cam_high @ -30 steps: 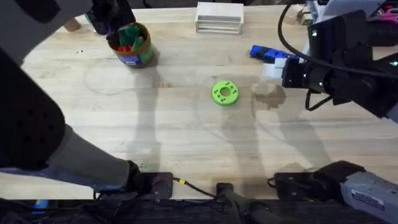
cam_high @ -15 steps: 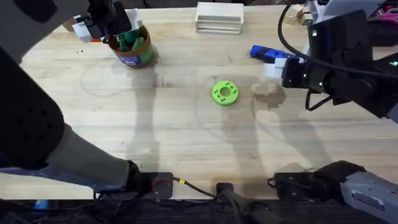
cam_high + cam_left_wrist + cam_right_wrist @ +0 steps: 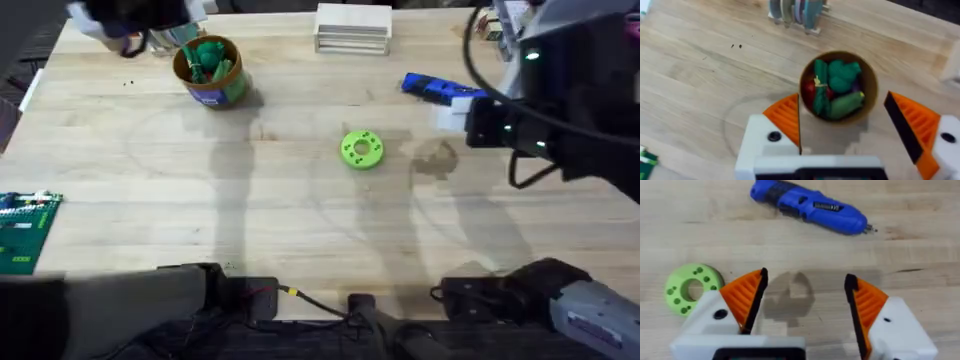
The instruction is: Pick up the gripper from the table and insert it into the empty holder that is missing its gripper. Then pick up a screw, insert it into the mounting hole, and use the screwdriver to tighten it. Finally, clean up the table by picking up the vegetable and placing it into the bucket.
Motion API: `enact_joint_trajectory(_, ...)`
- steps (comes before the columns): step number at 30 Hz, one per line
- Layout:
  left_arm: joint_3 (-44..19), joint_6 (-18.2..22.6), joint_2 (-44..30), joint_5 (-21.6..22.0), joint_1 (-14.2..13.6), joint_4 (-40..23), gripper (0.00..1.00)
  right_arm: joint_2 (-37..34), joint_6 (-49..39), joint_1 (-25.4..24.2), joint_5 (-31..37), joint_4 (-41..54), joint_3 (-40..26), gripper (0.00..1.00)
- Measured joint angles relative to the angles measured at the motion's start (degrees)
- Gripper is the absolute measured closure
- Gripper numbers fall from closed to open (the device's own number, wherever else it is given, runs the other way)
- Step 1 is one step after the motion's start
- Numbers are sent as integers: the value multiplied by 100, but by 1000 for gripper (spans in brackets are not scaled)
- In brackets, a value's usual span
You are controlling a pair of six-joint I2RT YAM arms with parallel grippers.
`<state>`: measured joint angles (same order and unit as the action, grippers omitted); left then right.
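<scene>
While both end effectors gape, one bucket (image 3: 209, 71) holds vegetables.

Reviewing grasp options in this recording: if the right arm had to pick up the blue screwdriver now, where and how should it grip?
Probably across the thick middle of the screwdriver, coming straight down from above. It lies flat on the table, body widest there, bit at one end. The right gripper is open and empty; turn its fingers crosswise to the long axis.
</scene>
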<state>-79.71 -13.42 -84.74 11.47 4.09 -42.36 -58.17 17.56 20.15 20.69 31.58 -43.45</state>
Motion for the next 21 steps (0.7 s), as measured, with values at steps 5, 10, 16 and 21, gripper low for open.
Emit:
enact_joint_trajectory(5,-67,1006,817,-214,-166,-904,6,747,-90,71,-11,228,-82,10)
enact_joint_trajectory(10,-69,1998,1442,-481,-711,-1863,6,1370,-114,74,-314,373,-82,10)
enact_joint_trajectory(16,-69,2514,1950,-1160,-1512,-2430,6,1832,-131,74,-603,382,-84,10)
enact_joint_trajectory(21,-72,2638,2098,-1430,-1983,-2521,6,1931,-131,74,-684,428,-86,10)
